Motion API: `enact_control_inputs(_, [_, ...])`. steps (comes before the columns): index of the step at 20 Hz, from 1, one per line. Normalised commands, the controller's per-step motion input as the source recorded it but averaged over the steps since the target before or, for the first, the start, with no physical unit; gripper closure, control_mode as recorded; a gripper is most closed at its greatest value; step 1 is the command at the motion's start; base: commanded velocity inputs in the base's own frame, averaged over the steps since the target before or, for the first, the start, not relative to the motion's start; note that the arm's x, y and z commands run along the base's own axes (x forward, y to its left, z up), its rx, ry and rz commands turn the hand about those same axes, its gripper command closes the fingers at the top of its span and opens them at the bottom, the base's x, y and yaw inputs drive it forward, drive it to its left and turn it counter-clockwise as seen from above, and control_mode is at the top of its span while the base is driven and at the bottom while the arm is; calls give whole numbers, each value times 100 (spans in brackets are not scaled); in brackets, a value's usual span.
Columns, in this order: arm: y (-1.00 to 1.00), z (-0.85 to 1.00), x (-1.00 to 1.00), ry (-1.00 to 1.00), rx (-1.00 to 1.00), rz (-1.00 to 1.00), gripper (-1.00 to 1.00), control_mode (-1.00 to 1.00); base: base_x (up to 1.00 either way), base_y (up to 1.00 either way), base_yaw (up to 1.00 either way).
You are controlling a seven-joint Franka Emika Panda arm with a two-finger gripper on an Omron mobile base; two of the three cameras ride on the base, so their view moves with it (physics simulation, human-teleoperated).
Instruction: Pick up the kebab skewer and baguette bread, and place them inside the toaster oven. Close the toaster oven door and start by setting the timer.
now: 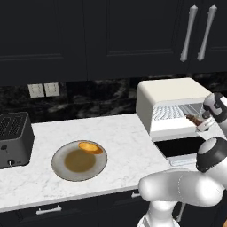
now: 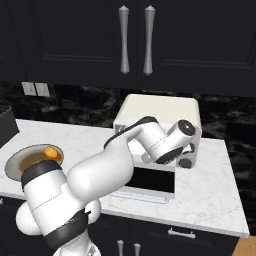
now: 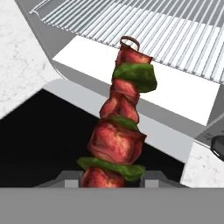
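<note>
One skewer (image 3: 118, 131), one bread (image 1: 90, 147), one plate (image 1: 62, 170) and one oven (image 1: 170, 95) with one open door (image 3: 48, 131) and one wire rack (image 3: 175, 30) are present. One slot toaster (image 1: 14, 138) stands on the desk (image 1: 124, 146). Two wall outlets (image 1: 43, 90) and two silver cabinet handles (image 1: 198, 33) show above.

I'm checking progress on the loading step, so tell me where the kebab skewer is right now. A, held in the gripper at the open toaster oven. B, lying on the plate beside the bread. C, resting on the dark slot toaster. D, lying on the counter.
A: the gripper is shut on the kebab skewer, in front of the open toaster oven, its tip towards the wire rack.
</note>
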Motion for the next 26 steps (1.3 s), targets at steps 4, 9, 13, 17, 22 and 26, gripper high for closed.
enact_control_inputs(4, [2, 0, 52, -5, 5, 0, 100, -100, 0, 0, 0])
enact_control_inputs(9, [8, 0, 51, -6, 2, 0, 100, -100, 0, 0, 0])
enact_control_inputs(13, [4, 0, 9, -20, 1, 0, 100, -100, 0, 0, 0])
enact_control_inputs(17, [3, -4, 20, -16, 3, 0, 100, -100, 0, 0, 0])
enact_control_inputs(22, [14, 0, 32, -10, 1, -4, 100, -100, 0, 0, 0])
enact_control_inputs(26, [6, 0, 31, -7, 2, -5, 100, -100, 0, 0, 0])
